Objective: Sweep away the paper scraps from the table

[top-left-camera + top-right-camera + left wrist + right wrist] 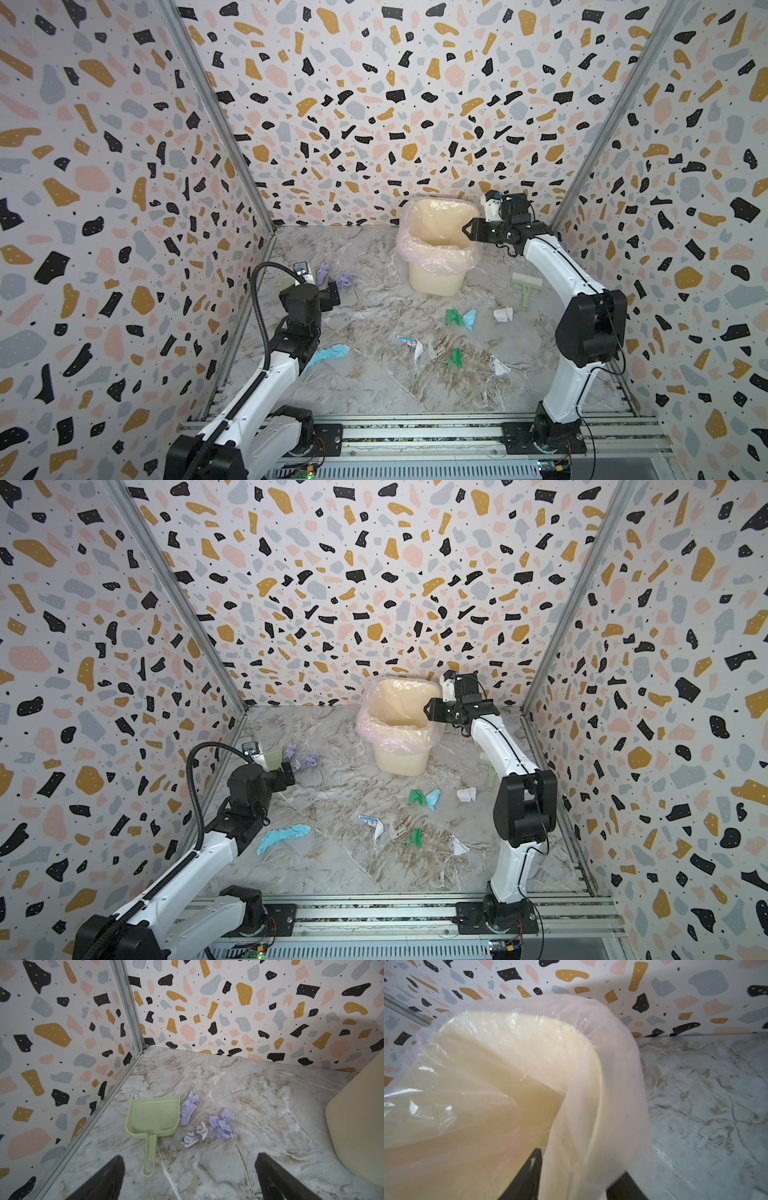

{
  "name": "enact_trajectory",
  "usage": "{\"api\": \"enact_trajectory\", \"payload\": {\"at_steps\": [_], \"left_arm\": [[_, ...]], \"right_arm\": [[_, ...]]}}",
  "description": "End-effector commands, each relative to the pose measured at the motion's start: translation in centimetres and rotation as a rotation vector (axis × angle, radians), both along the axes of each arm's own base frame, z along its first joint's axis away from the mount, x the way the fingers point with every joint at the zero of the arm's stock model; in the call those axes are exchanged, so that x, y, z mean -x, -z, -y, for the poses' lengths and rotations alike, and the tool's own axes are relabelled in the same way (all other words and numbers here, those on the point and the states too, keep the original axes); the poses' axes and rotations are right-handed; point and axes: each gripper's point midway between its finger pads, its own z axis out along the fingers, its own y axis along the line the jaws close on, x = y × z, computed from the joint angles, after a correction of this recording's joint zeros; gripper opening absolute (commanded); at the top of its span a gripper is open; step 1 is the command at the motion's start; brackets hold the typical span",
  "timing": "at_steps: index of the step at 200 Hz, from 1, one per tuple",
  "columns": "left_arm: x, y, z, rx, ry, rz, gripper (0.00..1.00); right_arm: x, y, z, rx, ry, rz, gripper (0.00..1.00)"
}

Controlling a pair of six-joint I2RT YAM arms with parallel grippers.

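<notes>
In both top views my left arm rises from the rail at the lower left, bends at the elbow and points its wrist toward the far left corner. My left gripper (332, 291) hangs above the table (374, 386) with its jaws spread wide and nothing between them. In the left wrist view a pale green dustpan (152, 1118) lies flat on the table just beyond it.

My right arm stands nearly upright from the lower right, folds at the elbow at mid right, and reaches up and leftward. My right gripper (467, 230) lies level at the rim of the cream bin (436, 282) in the upper centre. Its jaws are partly closed astride the rim and pink liner (591, 1043), one finger inside and one outside. I cannot tell whether they press it.

The paper scraps (453, 316) lie loose on the table: lavender ones beside the dustpan, the rest across the middle. A green brush (525, 286) lies at mid right.
</notes>
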Motion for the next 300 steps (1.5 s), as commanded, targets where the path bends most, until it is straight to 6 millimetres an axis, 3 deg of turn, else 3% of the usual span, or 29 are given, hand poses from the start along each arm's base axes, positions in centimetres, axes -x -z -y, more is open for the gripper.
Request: {"api": "enact_trajectory", "payload": {"at_steps": [1,61,127,168,196,262,300], "left_arm": [[0.3,0.0,-0.4,-0.024,-0.012,0.005,1.0],[0.1,0.1,-0.4,-0.028,-0.013,-0.001,0.99],[0.2,0.1,-0.5,-0.029,-0.019,-0.001,1.0],[0.4,0.1,-0.6,-0.03,-0.027,-0.002,1.0],[0.5,0.0,-0.7,-0.031,-0.03,0.001,1.0],[0.8,-0.5,-0.9,-0.021,-0.036,0.016,0.99],[1.0,-0.8,-0.8,-0.006,-0.034,0.025,0.99]], "right_arm": [[0.9,-0.1,-2.2,0.017,-0.075,-0.014,0.47],[2.0,0.4,-7.7,0.02,-0.216,-0.023,0.46],[3.2,0.8,-11.5,0.036,-0.31,-0.036,0.46],[2.9,0.5,-11.6,0.031,-0.304,-0.028,0.47],[2.3,-0.4,-11.4,0.036,-0.294,-0.01,0.58],[1.1,-7.2,-8.1,-0.051,-0.228,0.113,0.89],[2.2,-10.4,-6.1,-0.069,-0.203,0.158,0.94]]}}
